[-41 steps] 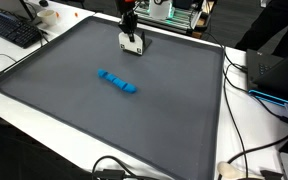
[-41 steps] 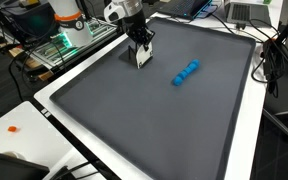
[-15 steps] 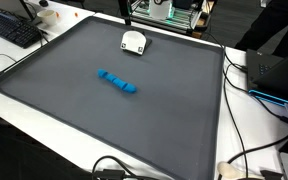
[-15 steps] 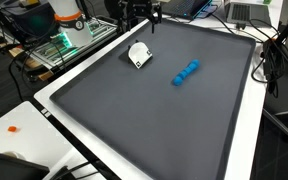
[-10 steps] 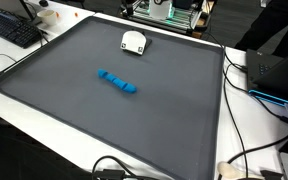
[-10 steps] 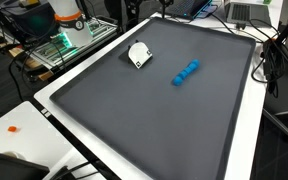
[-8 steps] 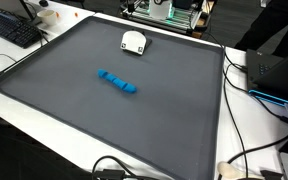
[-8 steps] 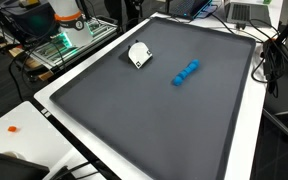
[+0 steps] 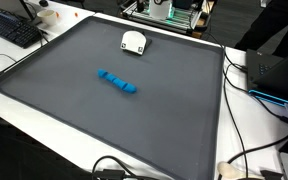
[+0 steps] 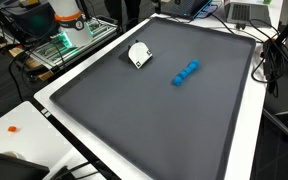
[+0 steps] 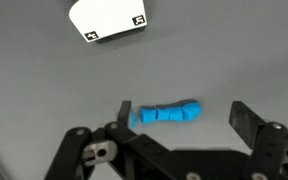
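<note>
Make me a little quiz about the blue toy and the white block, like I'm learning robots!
1. True or false: the blue toy touches the white block.
2. In the wrist view the gripper is: A open, B shut on the toy, C shut on the block.
3. Fill in: both things lie on a dark grey ____.
Key: 1 false; 2 A; 3 mat.
</note>
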`<state>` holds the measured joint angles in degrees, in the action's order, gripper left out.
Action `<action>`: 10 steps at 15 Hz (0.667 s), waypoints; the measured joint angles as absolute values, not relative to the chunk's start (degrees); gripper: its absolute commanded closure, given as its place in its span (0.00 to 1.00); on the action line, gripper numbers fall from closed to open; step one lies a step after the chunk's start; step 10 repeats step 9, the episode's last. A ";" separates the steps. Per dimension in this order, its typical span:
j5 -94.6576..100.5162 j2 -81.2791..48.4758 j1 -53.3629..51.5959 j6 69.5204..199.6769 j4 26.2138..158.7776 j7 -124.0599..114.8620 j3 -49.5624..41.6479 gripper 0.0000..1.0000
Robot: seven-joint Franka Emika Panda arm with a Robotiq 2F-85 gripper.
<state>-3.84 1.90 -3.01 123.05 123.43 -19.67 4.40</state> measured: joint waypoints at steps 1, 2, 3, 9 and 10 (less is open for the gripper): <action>-3.80 1.30 -3.24 123.05 122.92 -17.07 4.51 0.00; -3.73 0.75 -3.47 123.05 122.47 -14.28 4.59 0.00; -3.55 0.23 -3.66 123.05 121.98 -11.63 4.65 0.00; -1.55 -1.27 -4.03 123.10 120.54 -4.42 4.81 0.00; -1.55 -1.27 -4.03 123.10 120.54 -4.42 4.81 0.00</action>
